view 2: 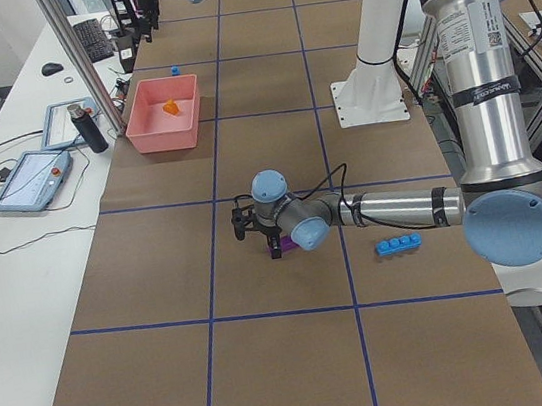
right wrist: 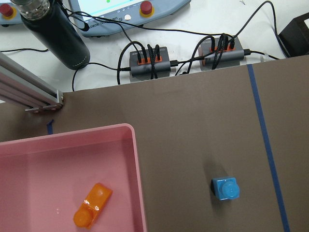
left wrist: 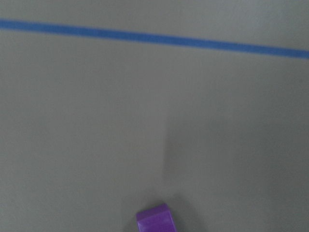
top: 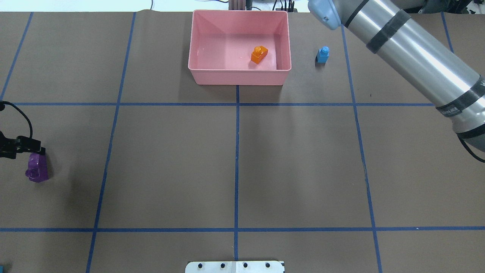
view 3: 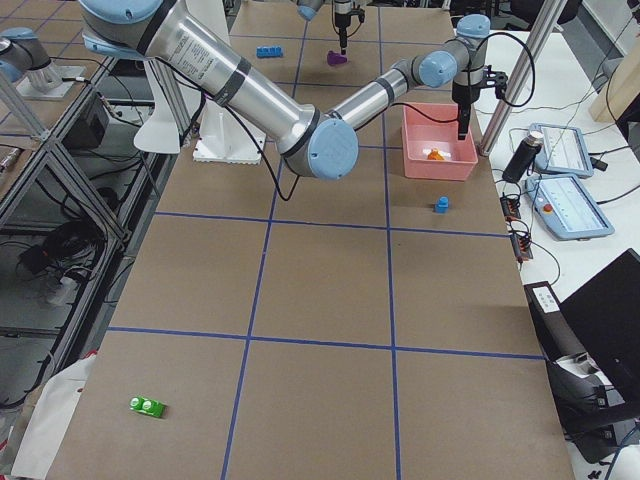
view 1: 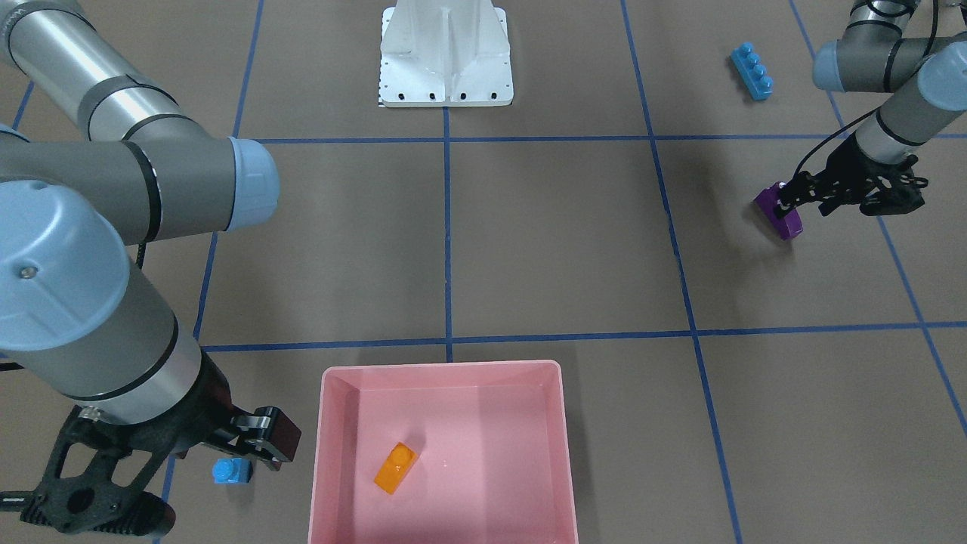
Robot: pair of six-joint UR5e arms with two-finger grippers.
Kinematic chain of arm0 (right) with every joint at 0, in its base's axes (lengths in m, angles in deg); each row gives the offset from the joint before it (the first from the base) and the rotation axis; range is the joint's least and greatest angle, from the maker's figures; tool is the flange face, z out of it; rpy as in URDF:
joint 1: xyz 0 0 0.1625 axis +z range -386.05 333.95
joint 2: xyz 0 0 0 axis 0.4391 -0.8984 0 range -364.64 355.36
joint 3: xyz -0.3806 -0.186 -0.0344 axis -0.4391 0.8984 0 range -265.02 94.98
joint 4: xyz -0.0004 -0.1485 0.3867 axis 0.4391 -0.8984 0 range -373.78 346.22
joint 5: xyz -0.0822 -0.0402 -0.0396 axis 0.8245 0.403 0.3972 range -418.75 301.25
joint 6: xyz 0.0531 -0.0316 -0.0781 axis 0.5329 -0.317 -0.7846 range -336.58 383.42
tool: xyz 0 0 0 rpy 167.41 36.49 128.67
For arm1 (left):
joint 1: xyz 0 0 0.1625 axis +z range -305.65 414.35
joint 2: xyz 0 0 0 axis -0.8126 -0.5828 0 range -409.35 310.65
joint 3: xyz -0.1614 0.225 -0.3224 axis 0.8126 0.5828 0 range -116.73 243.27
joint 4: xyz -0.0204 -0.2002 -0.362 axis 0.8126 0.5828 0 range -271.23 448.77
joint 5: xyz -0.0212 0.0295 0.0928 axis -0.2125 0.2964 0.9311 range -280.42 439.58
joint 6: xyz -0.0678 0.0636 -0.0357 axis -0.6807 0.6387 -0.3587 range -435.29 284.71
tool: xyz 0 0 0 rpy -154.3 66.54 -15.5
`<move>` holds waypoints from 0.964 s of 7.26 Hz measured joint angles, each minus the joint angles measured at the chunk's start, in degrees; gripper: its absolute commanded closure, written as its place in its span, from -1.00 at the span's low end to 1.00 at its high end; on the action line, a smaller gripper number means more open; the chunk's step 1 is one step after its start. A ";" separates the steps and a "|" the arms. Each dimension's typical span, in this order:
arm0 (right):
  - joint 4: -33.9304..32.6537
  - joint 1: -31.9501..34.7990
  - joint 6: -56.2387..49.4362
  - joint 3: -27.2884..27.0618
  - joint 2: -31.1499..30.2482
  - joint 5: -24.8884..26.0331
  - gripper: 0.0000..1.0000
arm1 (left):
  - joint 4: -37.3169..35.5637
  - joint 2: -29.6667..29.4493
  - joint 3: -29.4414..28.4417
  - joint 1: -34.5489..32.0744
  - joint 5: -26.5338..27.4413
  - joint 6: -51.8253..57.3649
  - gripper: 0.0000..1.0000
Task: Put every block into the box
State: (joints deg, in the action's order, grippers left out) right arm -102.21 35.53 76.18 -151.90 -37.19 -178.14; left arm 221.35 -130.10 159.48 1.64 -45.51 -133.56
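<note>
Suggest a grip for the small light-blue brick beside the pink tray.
Come straight down and pinch the small light-blue brick on two opposite flat side walls, below its single top stud. It stands stud-up on the table, apart from the pink tray, so both sides look clear.

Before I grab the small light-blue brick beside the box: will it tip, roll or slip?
Likely stiff and light: the light-blue brick looks like moulded plastic, tiny beside the pink box. It sits flat, stud up, so a nudge should slide it rather than roll it. Its smooth sides might slip in a loose grip.
</note>
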 measured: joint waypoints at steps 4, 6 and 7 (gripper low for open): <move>-0.43 1.57 -2.28 -3.62 -4.21 -1.06 -1.00 | -0.26 0.90 -0.05 5.29 4.58 -1.51 1.00; -0.34 1.61 -2.50 -3.66 -5.05 -1.01 -1.00 | -0.30 0.77 0.20 6.49 4.75 -1.06 1.00; -0.26 1.61 -3.27 -3.65 -5.61 -0.93 -1.00 | -0.30 0.52 0.79 6.62 4.54 -0.76 1.00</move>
State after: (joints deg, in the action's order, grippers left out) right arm -102.47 37.14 72.91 -155.55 -42.80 -179.07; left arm 221.05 -129.59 160.27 8.26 -40.96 -134.32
